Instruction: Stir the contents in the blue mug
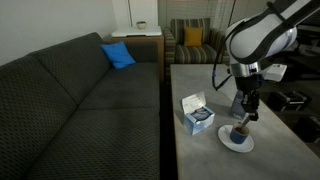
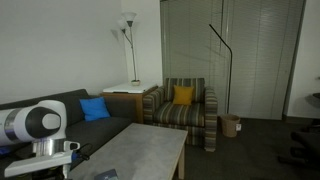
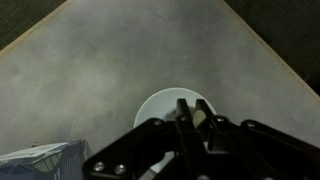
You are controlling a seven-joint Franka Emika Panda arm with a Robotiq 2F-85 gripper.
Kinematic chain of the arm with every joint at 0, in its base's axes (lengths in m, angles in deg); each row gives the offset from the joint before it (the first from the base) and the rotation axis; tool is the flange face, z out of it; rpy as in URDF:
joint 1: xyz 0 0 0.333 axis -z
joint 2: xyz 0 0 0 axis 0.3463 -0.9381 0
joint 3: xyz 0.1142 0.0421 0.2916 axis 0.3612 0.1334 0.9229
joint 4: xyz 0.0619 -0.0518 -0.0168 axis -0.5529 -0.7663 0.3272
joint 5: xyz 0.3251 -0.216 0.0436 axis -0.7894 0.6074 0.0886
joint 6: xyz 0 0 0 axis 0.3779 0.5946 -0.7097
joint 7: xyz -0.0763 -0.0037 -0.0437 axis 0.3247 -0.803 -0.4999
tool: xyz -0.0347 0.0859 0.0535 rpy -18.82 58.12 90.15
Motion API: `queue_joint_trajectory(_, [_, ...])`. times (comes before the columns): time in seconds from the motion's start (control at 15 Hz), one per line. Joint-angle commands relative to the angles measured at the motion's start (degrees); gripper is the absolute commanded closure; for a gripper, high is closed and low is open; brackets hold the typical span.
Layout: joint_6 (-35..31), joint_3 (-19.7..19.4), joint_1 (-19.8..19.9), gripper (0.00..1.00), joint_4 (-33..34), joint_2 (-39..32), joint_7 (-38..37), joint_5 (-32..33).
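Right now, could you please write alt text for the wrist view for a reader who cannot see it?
The dark tool hangs over a white saucer on a grey table, with a thin rod at its middle. A blue and white box sits at the lower left.

Ext cams oblique — sofa point(image 1: 70, 85) shared, wrist top-down

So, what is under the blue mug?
A round white saucer lies under the blue mug. In the wrist view the black gripper covers part of the mug's inside, but its light brown contents can be seen.
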Motion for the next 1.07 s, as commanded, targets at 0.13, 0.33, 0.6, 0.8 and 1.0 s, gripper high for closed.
queue_joint_trajectory(0.13, [0.30,-0.73,-0.06,0.97,0.35,-0.40,-0.57,0.42])
queue_joint_trajectory(0.33, [1.60,-0.99,-0.33,0.97,0.55,-0.53,-0.61,0.62])
queue_joint_trajectory(0.6, [3.42,-0.90,-0.62,0.97,1.07,-0.97,-0.17,0.86])
queue_joint_trajectory(0.8, [4.53,-0.65,-0.80,0.97,1.24,-1.14,0.24,0.88])
queue_joint_trajectory(1.0, [5.09,-0.37,-0.91,0.97,1.37,-1.28,0.68,0.81])
